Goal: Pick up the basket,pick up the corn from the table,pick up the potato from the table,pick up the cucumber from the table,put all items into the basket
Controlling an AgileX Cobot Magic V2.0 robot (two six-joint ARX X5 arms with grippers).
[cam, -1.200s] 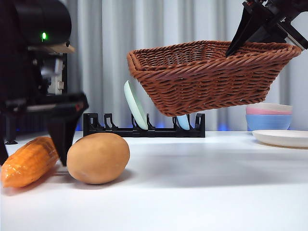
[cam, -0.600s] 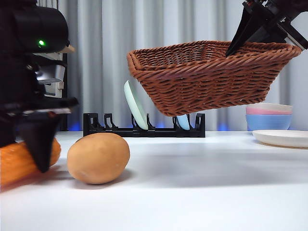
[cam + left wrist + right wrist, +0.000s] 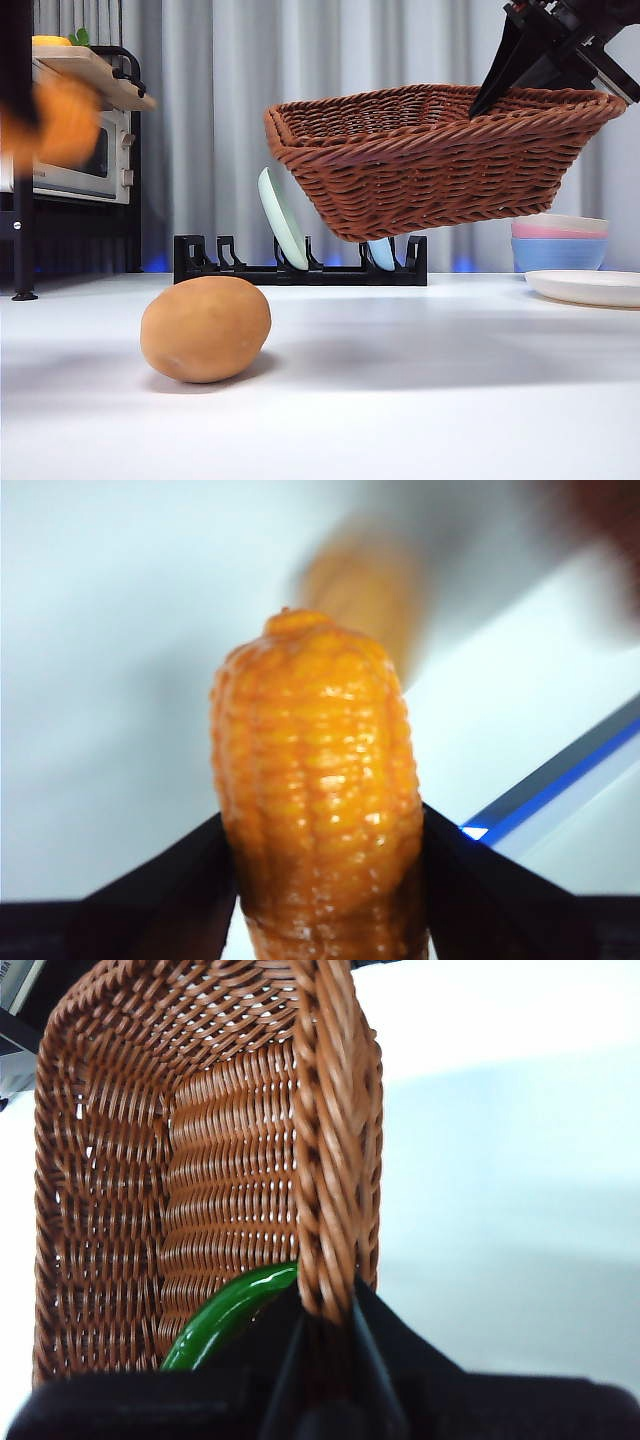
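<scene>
Above the desk (image 3: 420, 400), my right gripper (image 3: 330, 1335) holds the basket (image 3: 440, 160) with cucumber (image 3: 225, 1318) inside; my left gripper (image 3: 325, 880) clamps the corn (image 3: 315, 790); potato (image 3: 205, 329) remains.

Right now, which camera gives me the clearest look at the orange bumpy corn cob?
The left wrist view: the orange bumpy corn cob fills the frame, sharp, clamped in the left pincer. The front view shows it only as an orange blur at the left edge, off the table. The right wrist view does not show it.
</scene>
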